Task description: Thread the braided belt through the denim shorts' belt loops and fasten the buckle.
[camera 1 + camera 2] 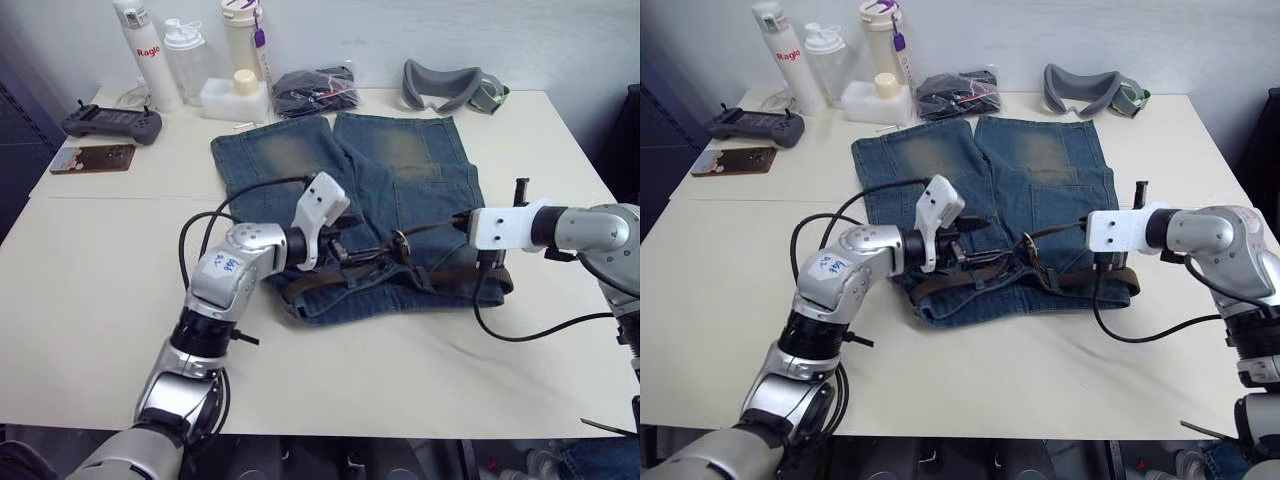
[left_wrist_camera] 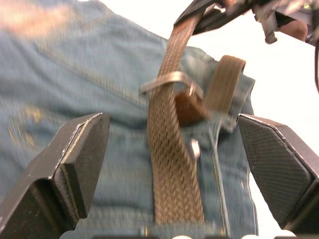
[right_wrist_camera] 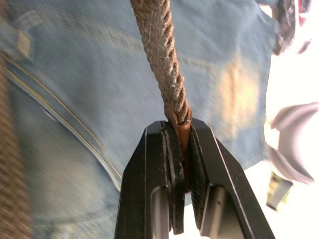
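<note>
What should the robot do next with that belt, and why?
Probably keep drawing the braided belt through the buckle with the right gripper, which is clamped on the belt's tip. The belt already lies along the denim shorts waistband, and the left gripper sits open around the buckle, steadying nothing yet.

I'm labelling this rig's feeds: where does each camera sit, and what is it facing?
Left and right eye views: on the head, looking down at the table, denim shorts and both arms.
Left wrist view: on the left wrist, between open fingers, facing the braided belt and buckle.
Right wrist view: on the right wrist, fingers shut on the belt's end.
Shared: both wrist views show the same belt over denim.
</note>
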{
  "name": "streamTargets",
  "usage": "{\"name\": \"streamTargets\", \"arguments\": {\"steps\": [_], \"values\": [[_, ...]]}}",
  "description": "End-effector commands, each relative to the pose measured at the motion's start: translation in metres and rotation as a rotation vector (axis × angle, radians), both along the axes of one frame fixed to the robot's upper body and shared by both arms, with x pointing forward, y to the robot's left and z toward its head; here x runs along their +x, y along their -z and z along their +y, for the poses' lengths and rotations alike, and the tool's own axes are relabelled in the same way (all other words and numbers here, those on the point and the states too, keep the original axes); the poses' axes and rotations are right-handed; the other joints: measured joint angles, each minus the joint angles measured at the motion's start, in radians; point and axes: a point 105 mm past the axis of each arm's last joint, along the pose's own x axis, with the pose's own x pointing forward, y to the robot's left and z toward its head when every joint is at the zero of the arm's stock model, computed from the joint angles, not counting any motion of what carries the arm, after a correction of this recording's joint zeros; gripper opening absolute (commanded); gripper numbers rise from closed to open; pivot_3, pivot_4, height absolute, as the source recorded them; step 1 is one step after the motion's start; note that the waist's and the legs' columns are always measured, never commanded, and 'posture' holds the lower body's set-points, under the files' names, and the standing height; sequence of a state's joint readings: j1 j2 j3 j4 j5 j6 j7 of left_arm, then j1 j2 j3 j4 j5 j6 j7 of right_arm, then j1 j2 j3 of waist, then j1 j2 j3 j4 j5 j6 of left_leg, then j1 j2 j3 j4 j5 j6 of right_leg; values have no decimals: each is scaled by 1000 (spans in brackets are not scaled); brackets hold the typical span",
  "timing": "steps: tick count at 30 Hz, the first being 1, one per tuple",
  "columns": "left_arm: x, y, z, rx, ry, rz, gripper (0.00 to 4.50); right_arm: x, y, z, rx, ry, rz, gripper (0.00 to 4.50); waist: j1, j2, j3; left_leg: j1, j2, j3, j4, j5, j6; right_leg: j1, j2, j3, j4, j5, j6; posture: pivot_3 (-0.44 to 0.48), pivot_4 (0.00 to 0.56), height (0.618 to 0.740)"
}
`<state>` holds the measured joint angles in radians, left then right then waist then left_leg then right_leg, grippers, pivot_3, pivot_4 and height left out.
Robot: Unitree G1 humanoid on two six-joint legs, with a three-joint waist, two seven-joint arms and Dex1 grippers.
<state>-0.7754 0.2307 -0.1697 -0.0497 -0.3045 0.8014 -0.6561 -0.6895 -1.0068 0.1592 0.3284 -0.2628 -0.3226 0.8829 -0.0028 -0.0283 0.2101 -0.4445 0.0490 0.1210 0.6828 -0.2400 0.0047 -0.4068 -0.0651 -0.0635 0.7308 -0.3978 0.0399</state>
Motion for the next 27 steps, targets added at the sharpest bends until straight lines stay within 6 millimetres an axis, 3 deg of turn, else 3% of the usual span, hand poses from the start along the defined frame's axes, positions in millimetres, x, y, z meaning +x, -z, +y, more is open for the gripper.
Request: {"name": "streamTargets", "arguments": {"steps": [1,3,6,9,16,20,27], "values": [[1,-16,-17,-48,34,-41,4460,-9,-22,24,18,-116,-47,0,0,0,0,0,0,0,0,0,0,0,0,0,0,0,0,0,150,681],[2,-21,-28,-56,46,-58,4460,-14,-27,45,66,-185,-32,0,-1,0,0,0,0,0,0,0,0,0,1,0,0,0,0,0,150,681],[7,-19,-45,-27,44,-81,4460,-16,-38,55,99,-194,-25,0,1,0,0,0,0,0,1,0,0,0,1,0,0,0,0,0,150,681],[17,-19,-55,-45,9,-66,4460,-18,-44,56,104,-189,-19,0,2,0,0,0,0,0,1,0,0,0,1,0,0,0,0,0,150,681],[16,-18,-61,-20,32,-88,4460,-19,-41,51,120,-153,-3,0,0,0,0,0,1,0,0,0,0,-1,1,0,0,0,0,0,150,681],[15,-17,-60,-29,39,-77,3221,-19,-39,48,124,-139,3,0,0,0,0,0,0,0,0,0,0,-1,1,0,0,0,0,0,150,681],[10,-33,-63,-97,64,-36,96,-16,-35,48,154,-121,18,0,0,0,0,0,0,0,0,0,0,-1,1,0,0,0,0,0,150,681]]}}
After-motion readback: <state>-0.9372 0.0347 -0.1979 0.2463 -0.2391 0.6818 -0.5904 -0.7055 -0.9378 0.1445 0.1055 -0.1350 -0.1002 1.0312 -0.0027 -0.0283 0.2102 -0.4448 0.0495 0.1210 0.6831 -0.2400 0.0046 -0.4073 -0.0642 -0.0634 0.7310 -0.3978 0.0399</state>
